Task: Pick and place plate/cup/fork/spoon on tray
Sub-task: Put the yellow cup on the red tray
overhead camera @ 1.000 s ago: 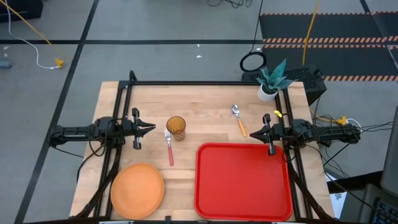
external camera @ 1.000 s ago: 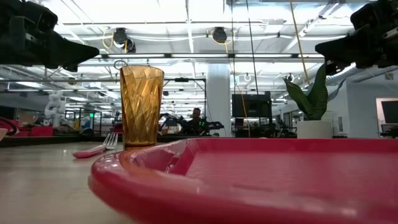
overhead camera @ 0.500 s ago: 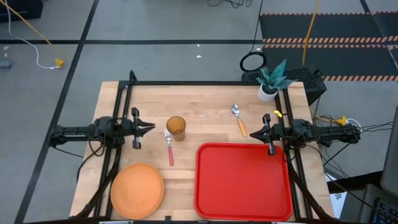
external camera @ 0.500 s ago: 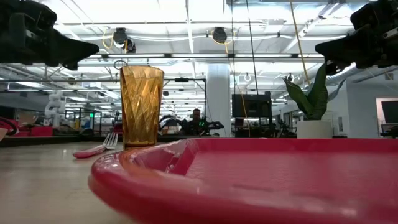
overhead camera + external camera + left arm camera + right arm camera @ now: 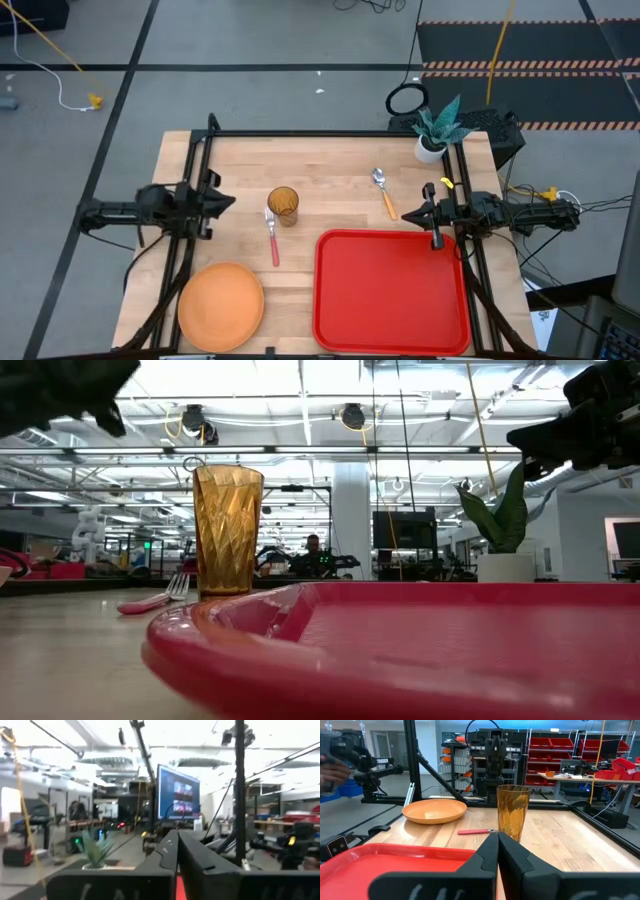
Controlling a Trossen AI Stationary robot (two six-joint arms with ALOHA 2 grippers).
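The orange plate (image 5: 221, 303) lies at the near left. The amber cup (image 5: 284, 205) stands upright mid-table, and it also shows in the low view (image 5: 228, 530). The fork (image 5: 272, 238), with its pinkish-red handle, lies beside the cup. The orange-handled spoon (image 5: 384, 192) lies at the far right of centre. The red tray (image 5: 390, 290) sits at the near right. My left gripper (image 5: 232, 200) hovers shut and empty, left of the cup. My right gripper (image 5: 408, 213) hovers shut and empty above the tray's far right corner, near the spoon's handle.
A white pot with a green plant (image 5: 434, 130) stands at the far right corner. Black frame rails (image 5: 320, 133) run along the far edge and both sides. Bare wood (image 5: 330, 180) lies between cup and spoon.
My left gripper has drawn back toward the table's left edge and risen, away from the cup. It has closed. My right gripper and all the tableware have kept still.
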